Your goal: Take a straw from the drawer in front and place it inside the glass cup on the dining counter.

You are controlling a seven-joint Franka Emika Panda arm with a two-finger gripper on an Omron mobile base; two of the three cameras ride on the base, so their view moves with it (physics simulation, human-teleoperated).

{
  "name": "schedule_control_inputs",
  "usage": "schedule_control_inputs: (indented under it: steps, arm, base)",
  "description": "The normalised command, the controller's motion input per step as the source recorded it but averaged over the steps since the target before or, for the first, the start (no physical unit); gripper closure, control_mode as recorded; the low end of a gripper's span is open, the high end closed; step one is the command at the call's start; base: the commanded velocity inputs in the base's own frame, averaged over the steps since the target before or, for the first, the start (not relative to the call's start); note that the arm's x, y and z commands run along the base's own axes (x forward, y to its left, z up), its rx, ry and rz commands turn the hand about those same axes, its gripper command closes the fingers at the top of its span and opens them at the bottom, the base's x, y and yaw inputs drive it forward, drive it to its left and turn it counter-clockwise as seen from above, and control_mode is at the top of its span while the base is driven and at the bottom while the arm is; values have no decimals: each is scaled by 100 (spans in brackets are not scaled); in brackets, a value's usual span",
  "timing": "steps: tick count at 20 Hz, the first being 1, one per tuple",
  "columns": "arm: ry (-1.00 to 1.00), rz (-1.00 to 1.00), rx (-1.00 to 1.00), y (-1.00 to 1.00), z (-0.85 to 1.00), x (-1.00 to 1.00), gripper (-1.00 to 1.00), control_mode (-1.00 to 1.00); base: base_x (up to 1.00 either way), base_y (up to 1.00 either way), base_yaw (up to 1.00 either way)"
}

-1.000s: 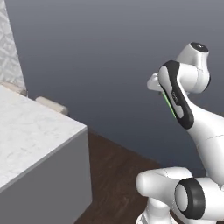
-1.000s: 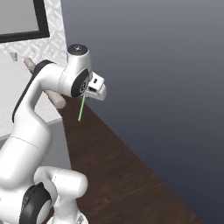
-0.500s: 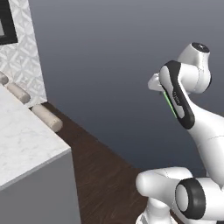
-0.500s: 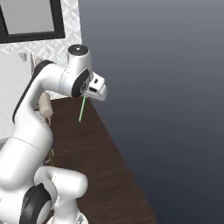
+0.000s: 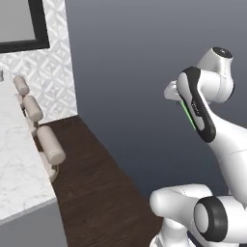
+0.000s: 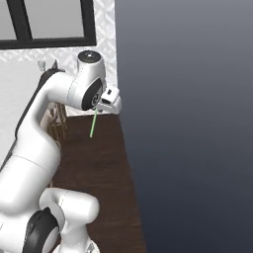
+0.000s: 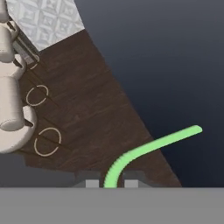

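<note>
The thin light-green straw (image 6: 93, 123) hangs down from my gripper (image 6: 100, 109), which is shut on its top end, high above the dark wood floor. In the hand view the straw (image 7: 153, 144) rises from between the two fingertips (image 7: 111, 183) and bends off to the right. The white marble dining counter (image 5: 14, 159) lies to the left, well away from the gripper, and appears again behind the arm (image 6: 20, 81). Small pale things stand at the counter's far end, too small to tell whether one is the glass cup. The drawer is out of view.
Beige padded stools (image 5: 48, 144) line the counter's edge, seen from above in the hand view (image 7: 8, 109). A dark grey wall (image 6: 188, 123) closes the right side. A black-framed window (image 6: 49, 22) sits in a patterned white wall. The dark wood floor (image 5: 91, 178) runs between counter and wall.
The whole picture has shifted: the base has turned, so the counter, stools and window wall now sit further into view. The arm keeps its pose with the straw held.
</note>
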Motion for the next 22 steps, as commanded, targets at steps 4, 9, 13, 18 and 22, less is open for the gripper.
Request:
schedule_control_inputs:
  steps: [4, 9, 13, 18, 22]
  arm:
    - [0, 0, 0, 0, 0, 0, 100, 100]
    - [0, 0, 0, 0, 0, 0, 100, 100]
    - [0, 0, 0, 0, 0, 0, 100, 100]
    - [0, 0, 0, 0, 0, 0, 100, 100]
    - [0, 0, 0, 0, 0, 0, 100, 100]
  base:
    - [100, -43, 41]
    - [100, -45, 40]
    - [100, -47, 39]
    - [100, -48, 38]
    - [100, -49, 38]
